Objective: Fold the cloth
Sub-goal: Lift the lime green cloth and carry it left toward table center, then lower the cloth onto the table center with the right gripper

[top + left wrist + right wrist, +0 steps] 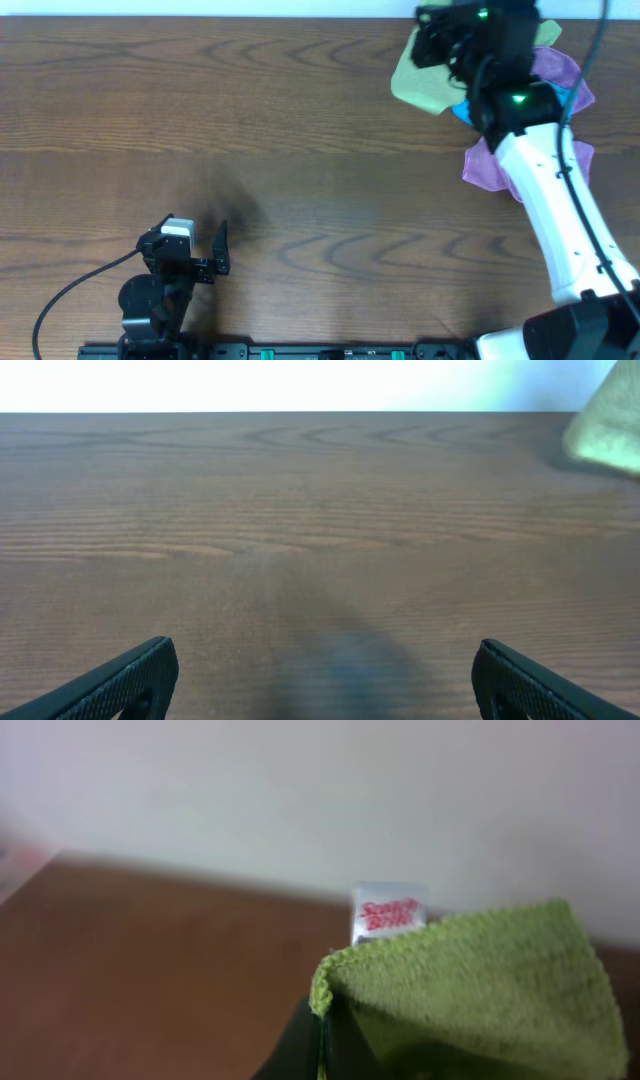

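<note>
Over at the far right corner of the tabletop (250,120), the right claw (432,50) has the cloth (420,82) nipped by one edge. From above, the lime-green cloth spills out to the left of the claw and a little toward the near side, its rounded lobe hanging past the black fingers, while the rest of it is hidden under the arm. In the right wrist view the claw (322,1035) is closed tight on it. The dark fingers (290,1055) meet right at the hemmed edge, and the cloth (470,990) rises up and to the right of them as a soft folded flap with the pale wall behind.

Up close the cloth is a fuzzy, nubbly microfibre, plain green, with a stitched border along its edge. A small white label (388,912) with red lettering sticks up behind the corner of that flap.

Beneath and beside it at that corner lie the purple cloths (490,165), with a sliver of blue cloth (462,110) showing just under the green one.

The left claw (198,240) sits well apart, near the near left edge of the tabletop. Its fingers (130,680) are spread wide with nothing between them, only bare wood. From its wrist camera the green cloth (610,425) shows as a blur at the far right.
</note>
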